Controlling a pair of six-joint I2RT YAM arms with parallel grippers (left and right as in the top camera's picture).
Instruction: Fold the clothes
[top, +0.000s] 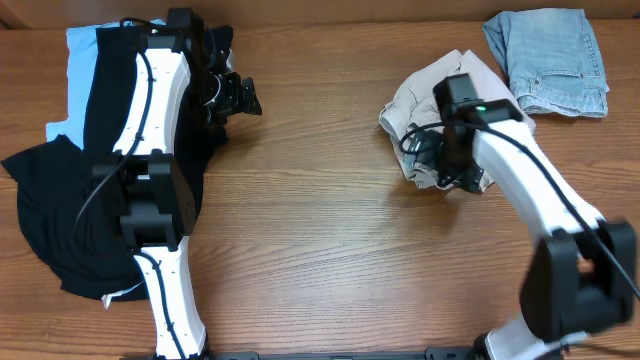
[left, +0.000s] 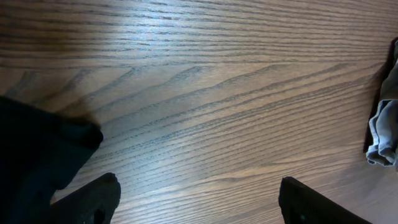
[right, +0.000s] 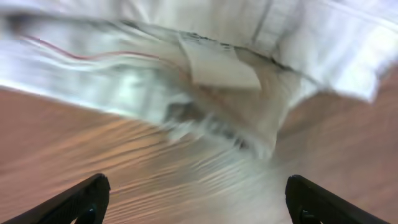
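We see little of our right gripper (right: 198, 204) from its wrist camera: only two dark fingertips (right: 87, 198) in the bottom corners, set wide apart with nothing gripped. That whole view is smeared. Just ahead of the fingers lies the rumpled edge of the beige shorts (right: 186, 37), with a white label (right: 217, 65) on them whose print we cannot read. From overhead, the right arm reaches forward and to its left across the table (top: 320, 240), and its wrist covers the near part of the shorts (top: 425, 90). We cannot tell whether the fingers touch the cloth. Beyond the shorts, to the right, lies a denim garment (top: 548, 60).

Our left gripper (left: 199, 200) also stands open, its tips cut off by the bottom edge, over bare wood. A black garment (left: 31, 143) lies just beside its left finger. At the far right edge a strip of grey and dark cloth (left: 382, 130) is cropped, and we cannot identify it. Overhead, the left arm stretches forward over the black garment (top: 50, 210), hiding much of it. A light blue garment (top: 78, 60) peeks out beneath it.
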